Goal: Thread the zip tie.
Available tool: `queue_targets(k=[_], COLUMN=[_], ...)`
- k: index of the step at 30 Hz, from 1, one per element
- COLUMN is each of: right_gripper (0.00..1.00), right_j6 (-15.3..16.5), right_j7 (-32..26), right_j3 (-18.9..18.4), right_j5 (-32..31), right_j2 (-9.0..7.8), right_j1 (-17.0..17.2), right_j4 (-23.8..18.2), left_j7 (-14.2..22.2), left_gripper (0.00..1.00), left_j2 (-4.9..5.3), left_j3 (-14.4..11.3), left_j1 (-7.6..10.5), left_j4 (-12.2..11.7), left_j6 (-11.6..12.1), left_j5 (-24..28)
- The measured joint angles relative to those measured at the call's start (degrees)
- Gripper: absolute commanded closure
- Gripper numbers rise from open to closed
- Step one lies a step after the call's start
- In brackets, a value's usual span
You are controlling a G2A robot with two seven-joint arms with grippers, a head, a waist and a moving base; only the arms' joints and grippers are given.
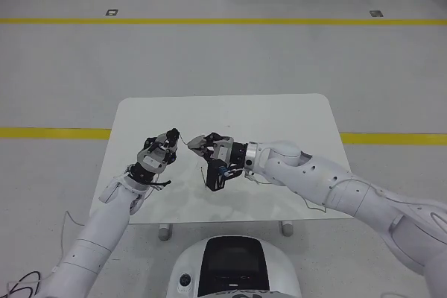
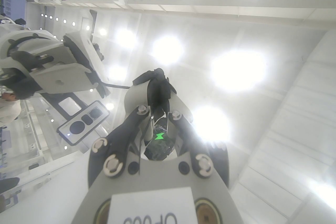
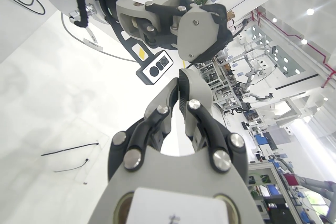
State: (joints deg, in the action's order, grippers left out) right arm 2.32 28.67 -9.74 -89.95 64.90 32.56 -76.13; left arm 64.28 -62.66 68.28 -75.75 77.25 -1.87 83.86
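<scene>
Both arms meet above the middle of the white, round-cornered table (image 1: pixel 283 119), gripper tip to gripper tip.

The left gripper (image 1: pixel 171 140) has 2 broad grey fingers capped with matte black, cloth-like padding. Its jaws are pressed together on the zip tie (image 2: pixel 115 85). In the left wrist view a thin black strand runs out from between the pads and down across the metal base of the gripper.

The right gripper (image 3: pixel 179 83) has 2 narrow grey fingers faced with ribbed black rubber, hinged on black links with shiny round rivets. Its jaws are together, the ribbed faces touching only toward the tips, and the slim black strap comes out at their very tip. From there the strap spans the short gap to the padded tips of the left gripper, so the zip tie is held in the air above the table's middle, pinched at both ends.

2 spare zip ties lie flat on the table top: a longer one (image 3: pixel 69 148), nearly straight with a small square head, and a shorter, slightly curved one (image 3: pixel 70 169) just beside it. Both rest on a thin clear sheet (image 3: pixel 90 156), which can be made out mainly by its edges.

Beyond the table a yellow floor line (image 1: pixel 45 132) crosses smooth grey flooring.
</scene>
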Motion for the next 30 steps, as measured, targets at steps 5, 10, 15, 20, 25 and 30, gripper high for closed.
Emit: queue_targets(k=[5,10,15,20,25,30], right_gripper=[1.0,1.0,1.0,1.0,1.0,1.0], right_j6=[1.1,1.8,1.9,2.2,2.5,2.5], right_j7=[-0.5,-1.5,-2.0,-2.0,-2.2,-2.3], right_j3=[0.0,0.0,0.0,0.0,0.0,0.0], right_j5=[0.0,0.0,0.0,0.0,0.0,0.0], right_j2=[-0.08,-0.2,-0.51,-0.88,-1.22,-1.61], right_j1=[-0.1,-0.1,0.1,0.5,0.9,1.4], right_j4=[-0.1,0.0,0.2,0.0,-0.3,-0.3], left_j7=[0.0,0.0,0.0,0.0,0.0,0.0], left_gripper=[1.0,1.0,1.0,1.0,1.0,1.0], left_j2=[0.0,0.0,0.0,0.0,0.0,0.0], left_j3=[0.0,0.0,0.0,0.0,0.0,0.0], left_j1=[0.0,0.0,0.0,0.0,0.0,0.0], left_j4=[0.0,0.0,0.0,0.0,0.0,0.0], left_j6=[0.0,0.0,0.0,0.0,0.0,0.0], left_j5=[0.0,0.0,0.0,0.0,0.0,0.0])
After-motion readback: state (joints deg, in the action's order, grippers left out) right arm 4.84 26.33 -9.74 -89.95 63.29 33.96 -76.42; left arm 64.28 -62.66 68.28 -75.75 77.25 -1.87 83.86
